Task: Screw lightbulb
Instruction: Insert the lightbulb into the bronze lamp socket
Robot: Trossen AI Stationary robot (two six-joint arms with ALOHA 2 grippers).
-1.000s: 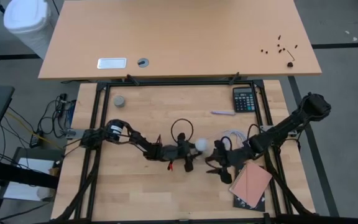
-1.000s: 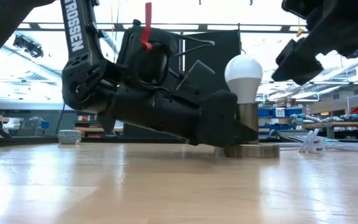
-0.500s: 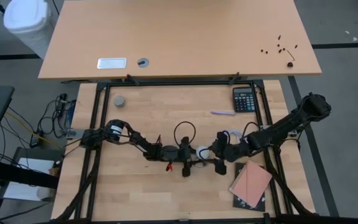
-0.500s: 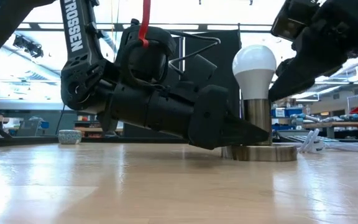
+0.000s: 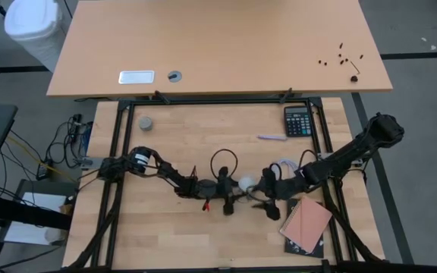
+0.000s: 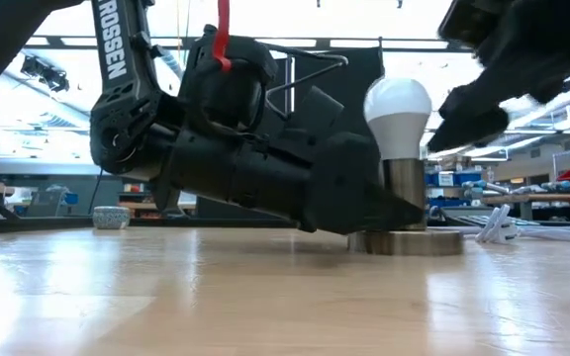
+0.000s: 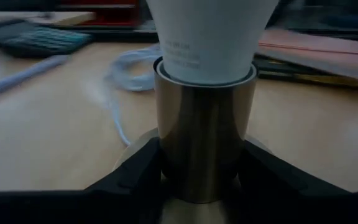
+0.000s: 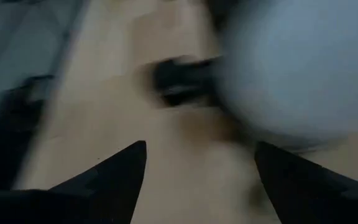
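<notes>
The right hand has spread wider beside the lightbulb.

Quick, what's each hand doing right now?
Left hand: closed on the metal socket under the lightbulb.
Right hand: open beside the lightbulb, holding nothing.

There are two robot arms, one lightbulb, one shiny metal holder, one black calculator, one pink pad, one small grey cap and one white bucket
</notes>
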